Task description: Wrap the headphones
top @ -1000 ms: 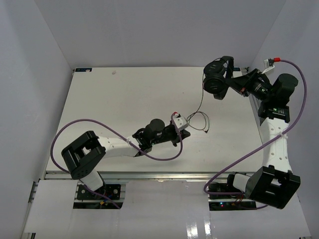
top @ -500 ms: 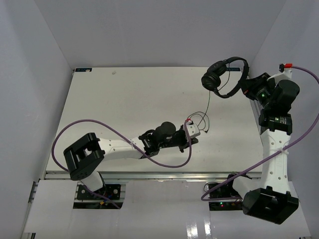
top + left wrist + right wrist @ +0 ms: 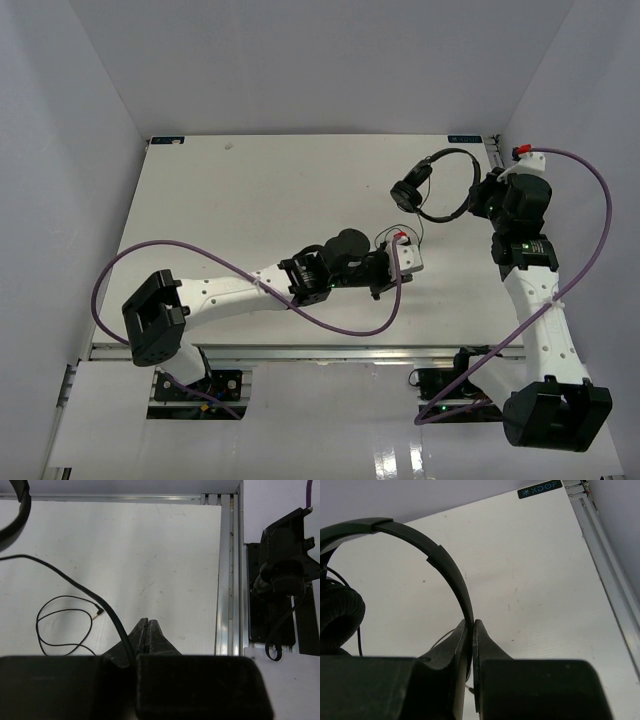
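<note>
Headphones (image 3: 406,192) have come in from the far right corner while the left gripper (image 3: 145,625) slid right to meet them, so less cord (image 3: 75,582) spans between them, which suits winding. The right gripper (image 3: 471,625) clamps the headband; left jaws are pressed together beside the cord — pinch unclear

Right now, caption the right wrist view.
Right gripper shut on the headphones at the headband; earcup at left, white table beyond.

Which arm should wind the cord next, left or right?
Left, probably. The left gripper is shut on the cord, whose loose end lies looped on the table. The right gripper is clamped on the headband, holding the headphones up.
</note>
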Controlling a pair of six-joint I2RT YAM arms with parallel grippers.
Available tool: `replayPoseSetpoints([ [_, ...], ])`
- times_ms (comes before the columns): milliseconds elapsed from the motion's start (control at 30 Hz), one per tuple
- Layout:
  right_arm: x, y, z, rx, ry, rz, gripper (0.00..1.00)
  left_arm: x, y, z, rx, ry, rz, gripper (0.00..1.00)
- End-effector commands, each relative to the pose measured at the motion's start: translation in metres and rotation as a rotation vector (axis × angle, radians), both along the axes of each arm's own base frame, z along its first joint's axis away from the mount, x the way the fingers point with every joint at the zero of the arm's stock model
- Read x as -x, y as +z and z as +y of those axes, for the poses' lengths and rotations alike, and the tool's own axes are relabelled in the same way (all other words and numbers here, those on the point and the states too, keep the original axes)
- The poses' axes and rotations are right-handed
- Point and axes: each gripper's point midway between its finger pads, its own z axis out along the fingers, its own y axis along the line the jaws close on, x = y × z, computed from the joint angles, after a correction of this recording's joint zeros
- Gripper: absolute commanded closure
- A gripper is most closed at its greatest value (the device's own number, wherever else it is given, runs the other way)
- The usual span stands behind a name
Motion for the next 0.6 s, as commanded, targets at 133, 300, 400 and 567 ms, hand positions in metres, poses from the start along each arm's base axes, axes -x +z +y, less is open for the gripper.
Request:
replayPoseSetpoints([
  [133,0.000,0.013,-0.001,0.278,0.015,-0.106,0.92,-0.009,0.052,0.021,-0.038,0.037,-0.148,0.97],
  [300,0.012,-0.002,0.011,0.421,0.153,-0.129,0.92,-0.023,0.065,0.029,-0.075,0.094,-0.222,0.99],
  [400,0.022,-0.009,0.022,0.510,0.270,-0.143,0.92,-0.036,0.066,0.036,-0.105,0.147,-0.258,1.00],
  [567,0.038,-0.022,0.049,0.534,0.473,-0.139,0.92,-0.061,0.068,0.046,-0.125,0.214,-0.277,1.00],
])
